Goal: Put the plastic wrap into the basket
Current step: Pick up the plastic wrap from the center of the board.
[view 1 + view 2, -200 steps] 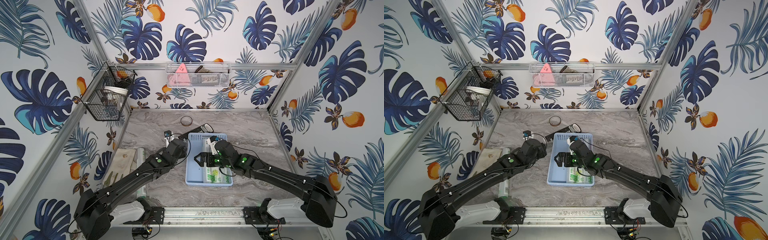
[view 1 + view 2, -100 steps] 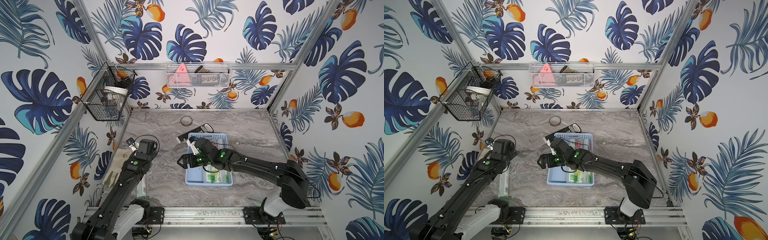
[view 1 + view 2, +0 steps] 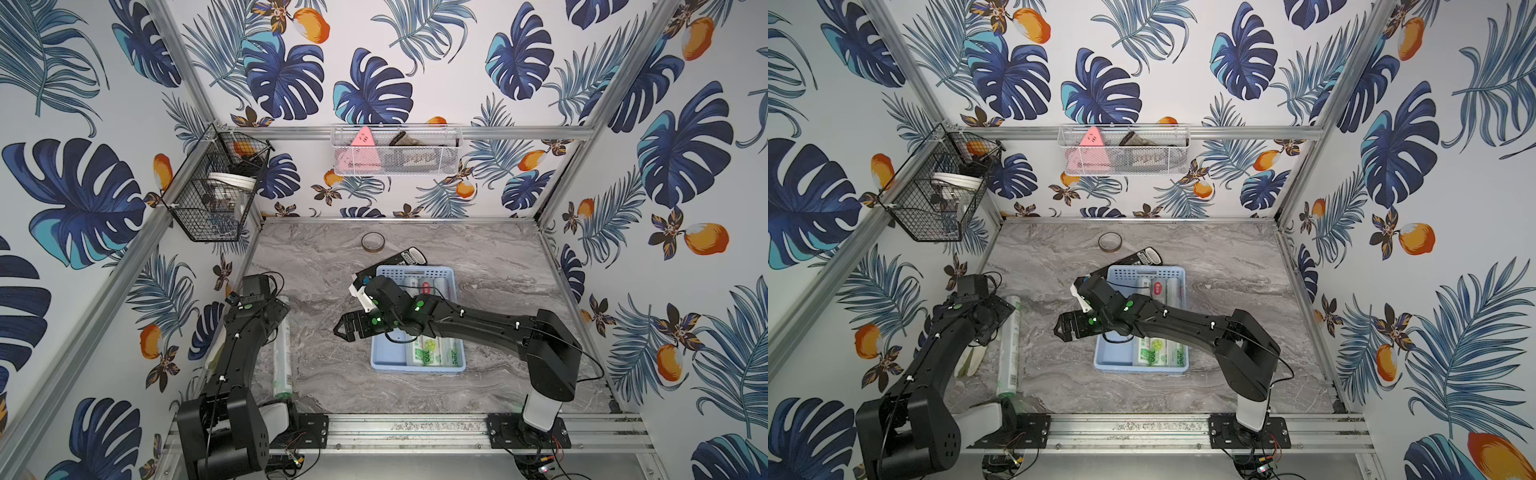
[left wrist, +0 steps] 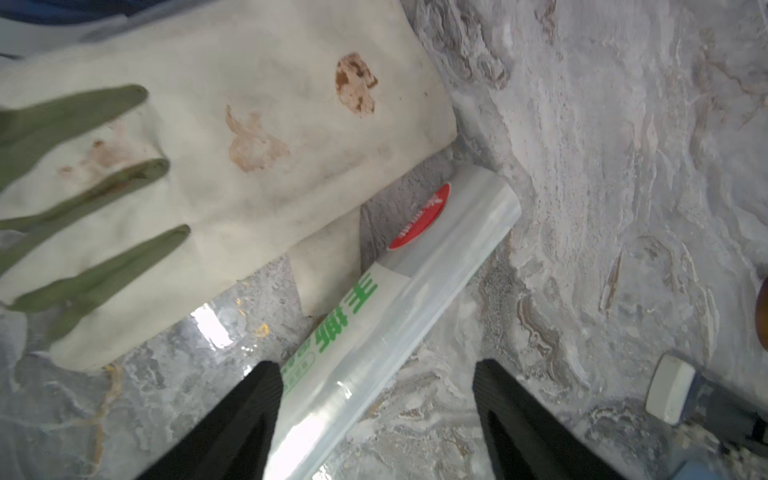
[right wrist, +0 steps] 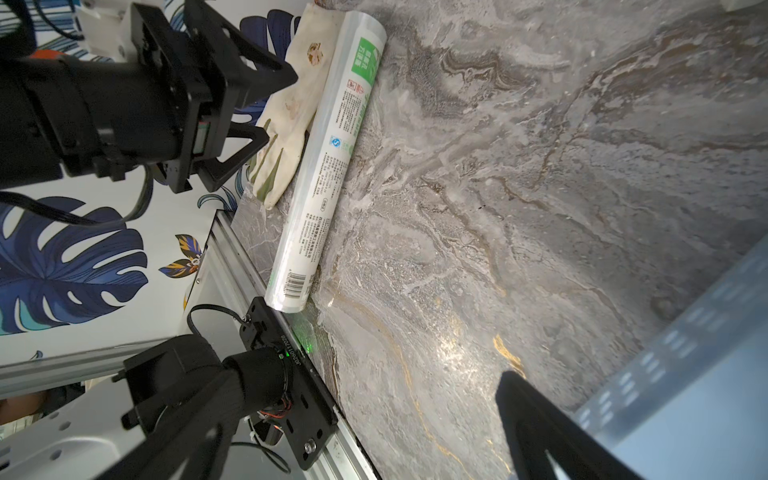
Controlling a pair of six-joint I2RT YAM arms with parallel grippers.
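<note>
**Both top views.** Your right jaws stand wide open and empty, poised over the surface (image 3: 498, 257) just outside the long wall of the light blue basket (image 3: 388, 358). Behind them, inside the basket, three rolls of plastic wrap (image 3: 436, 354) lie side by side.

**Left wrist view.** Your left jaws are spread apart and grip nothing. The fourth roll (image 4: 395, 299) lies flat on the surface between them (one tip sits very close to the wrapper; you cannot tell whether it touches). The off-white glove (image 4: 249, 124) lies against that roll, on the side of your left jaws away from the basket
</note>
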